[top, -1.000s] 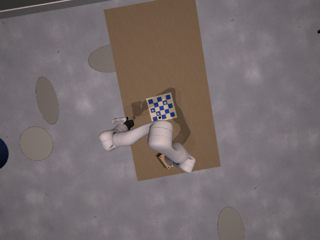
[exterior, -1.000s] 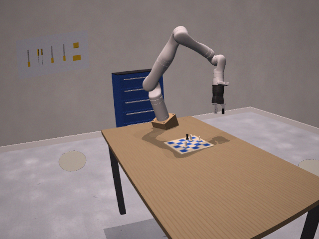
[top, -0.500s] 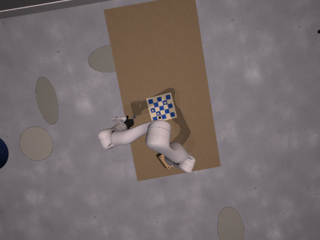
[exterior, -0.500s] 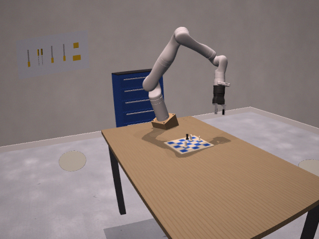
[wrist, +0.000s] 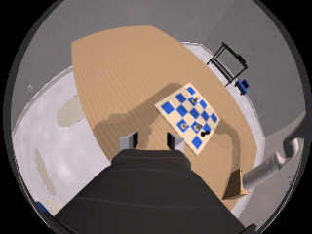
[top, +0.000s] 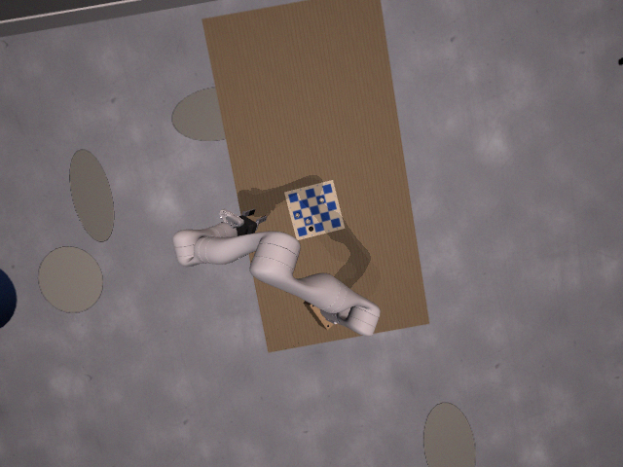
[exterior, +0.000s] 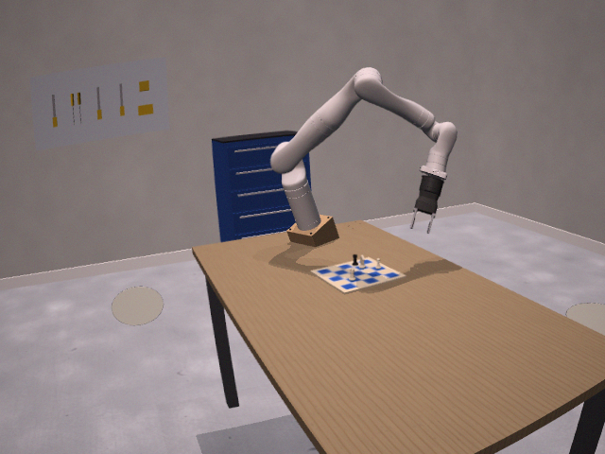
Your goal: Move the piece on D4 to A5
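A small blue-and-cream chessboard lies on the wooden table; it also shows in the exterior view and the wrist view. One black piece stands near the board's edge closest to the arm base. Several white pieces stand upright on it, among them one at the front and one at the right. The edge letters are too small to read. My gripper is open and empty, high above the table's side edge, well apart from the board.
The arm's wooden base block sits at the table's far end. A blue drawer cabinet stands behind the table. A tool panel hangs on the wall. Round patches mark the floor.
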